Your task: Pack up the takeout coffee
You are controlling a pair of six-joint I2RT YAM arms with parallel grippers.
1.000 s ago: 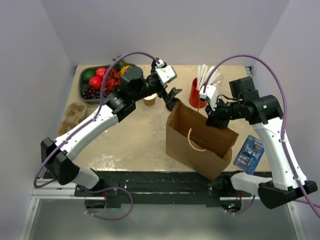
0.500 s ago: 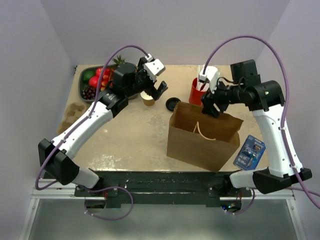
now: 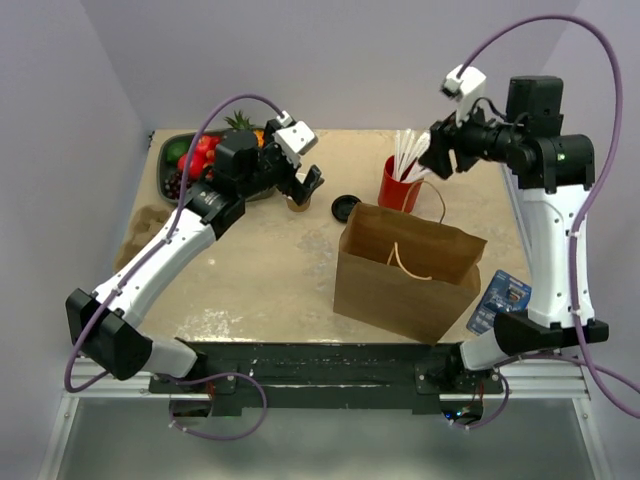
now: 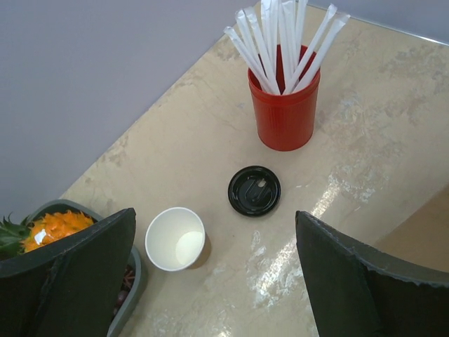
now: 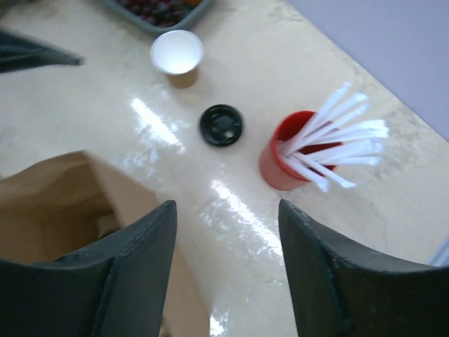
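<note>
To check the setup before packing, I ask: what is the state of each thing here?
paper cup: upright, uncovered
black lid: off, lying apart from the cup
paper bag: standing, mouth open
red cup: upright, holding straws
left gripper: open, empty
right gripper: open, empty

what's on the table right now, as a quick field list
paper cup: upright, no lid on it
black lid: flat on the table, apart from the cup
red cup: upright, holding white straws
paper bag: standing, mouth open
left gripper: open, empty, above the paper cup
right gripper: open, empty
packing: not yet done
</note>
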